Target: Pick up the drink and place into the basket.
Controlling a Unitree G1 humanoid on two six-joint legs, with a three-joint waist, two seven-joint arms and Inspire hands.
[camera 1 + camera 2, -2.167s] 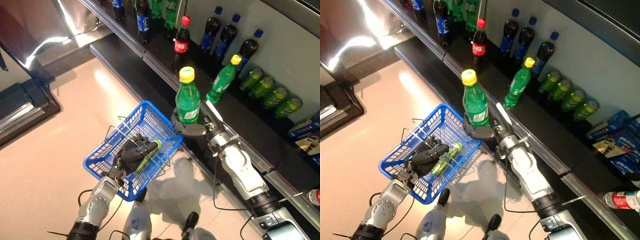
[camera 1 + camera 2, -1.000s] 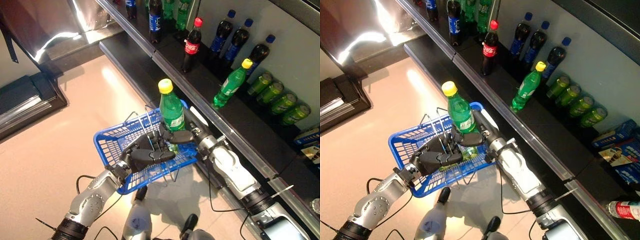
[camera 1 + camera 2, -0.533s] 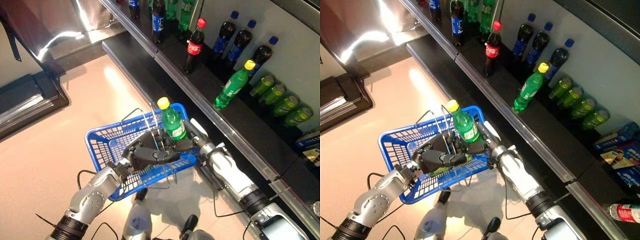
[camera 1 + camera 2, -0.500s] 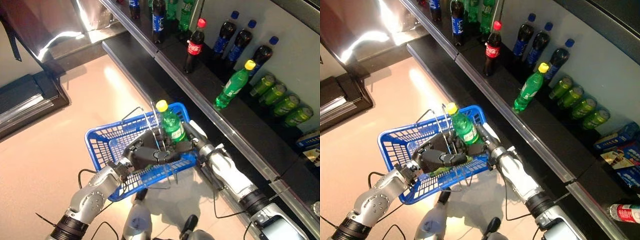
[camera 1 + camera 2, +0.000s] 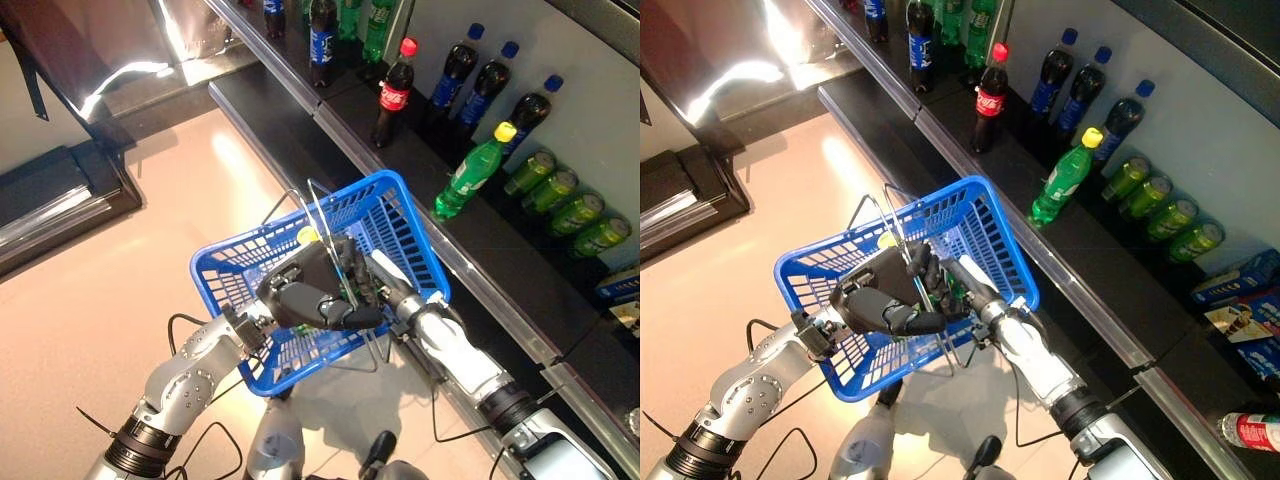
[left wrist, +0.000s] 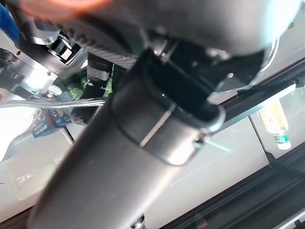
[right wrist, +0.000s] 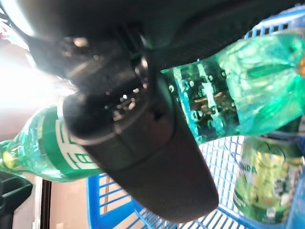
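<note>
Bottle [image 7: 209,102] lowered from above the rim into the blue basket [image 5: 410,235].
Right hand [image 7: 138,148] still clasping it; left hand [image 5: 315,295] curled around the handles; release remaining.

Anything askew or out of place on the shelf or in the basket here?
One green bottle stands upright on the shelf, as do the dark bottles behind it. In the blue basket, the right hand grips a green bottle; no spill or damage shows.

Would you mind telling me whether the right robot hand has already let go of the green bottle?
No: the right robot hand is curled round the green bottle, low inside the blue basket.
</note>
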